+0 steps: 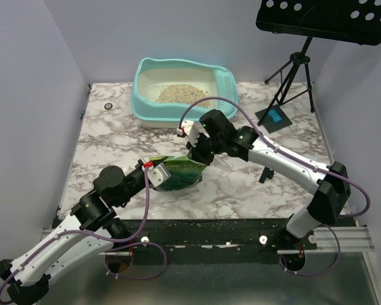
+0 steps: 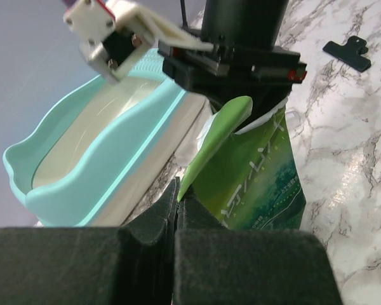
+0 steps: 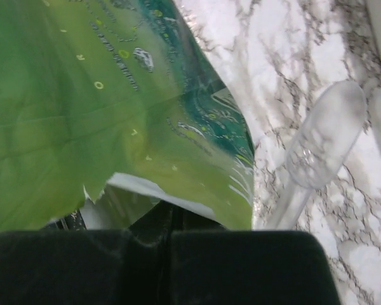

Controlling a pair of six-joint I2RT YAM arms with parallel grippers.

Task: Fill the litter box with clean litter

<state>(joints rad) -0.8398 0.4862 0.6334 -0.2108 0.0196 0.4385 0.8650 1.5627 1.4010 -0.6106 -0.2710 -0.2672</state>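
Both tools closed at the green litter pouch (image 1: 178, 173) on the table (image 1: 114, 140): left tool (image 2: 176, 206) pinches its torn flap, right tool (image 3: 171, 219) reaches into the torn opening. Behind it the litter box (image 1: 153, 113), w/ granules (image 1: 181, 93) inside.

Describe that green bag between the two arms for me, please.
The litter pouch is glossy green plastic with darker teal print and pale lettering. Its top is torn open, the ragged edge showing a white lining. It sits low over the marble table, short of the litter box. The left gripper pinches one top flap; the right gripper reaches into the torn opening.
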